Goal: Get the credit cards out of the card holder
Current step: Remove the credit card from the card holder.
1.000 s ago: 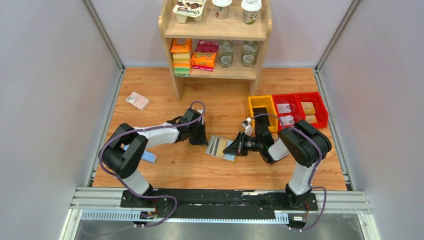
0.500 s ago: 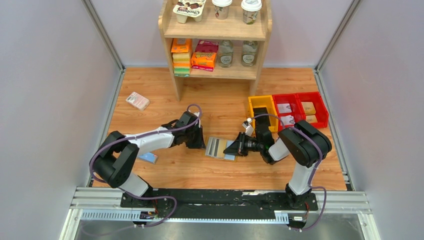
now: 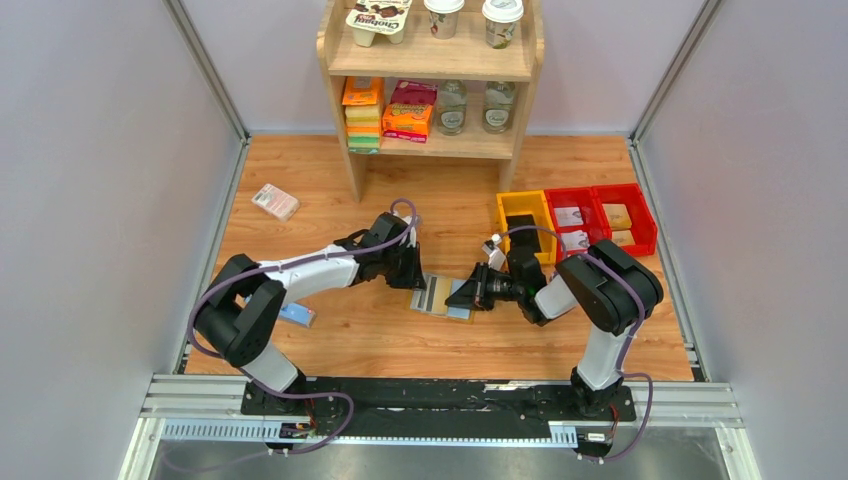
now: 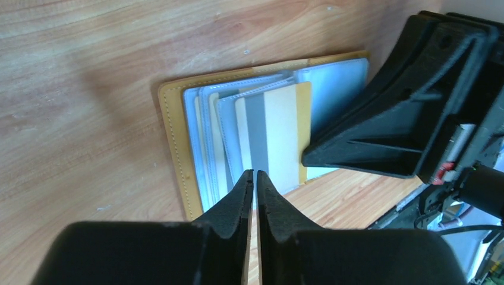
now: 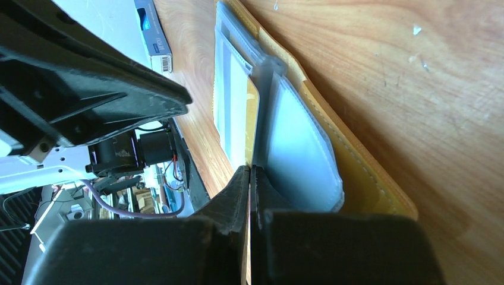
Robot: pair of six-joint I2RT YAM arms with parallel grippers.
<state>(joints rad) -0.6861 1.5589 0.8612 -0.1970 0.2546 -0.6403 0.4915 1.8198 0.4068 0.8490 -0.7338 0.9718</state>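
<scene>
Found the card holder (image 3: 440,296) lying open and flat on the tabletop (image 3: 400,345), between the two hands. Noted a tan-brown stitched cover, grey-blue see-through sleeves fanned out inside it, and a card (image 4: 279,133) banded grey and cream lying uppermost.

Saw a pink-white packet (image 3: 275,201) far to the left of the card holder and further back. Saw a blue bar (image 3: 296,315) left of the card holder and slightly nearer, partly under the left arm. Made out a white label with dark print at one end of the bar, too small to read.

Saw the left hand (image 4: 254,173) at the card holder's left edge, fingers drawn all but together with only a thin slit between. Placed its tips over the edge of the banded card, but could not tell whether touching. Saw the right hand (image 5: 250,169) on the card holder's right half, fingers pressed tight together, tips down among the sleeves. Could not tell whether a sleeve was caught between them.

Saw a wooden shelf (image 3: 432,60) well behind the card holder. Read "Chobani" on a pack (image 3: 380,15) on its top level, but could not read the boxes and jars below. Saw a yellow bin (image 3: 524,200) and red bins (image 3: 600,192) to the right of the card holder and behind it.
</scene>
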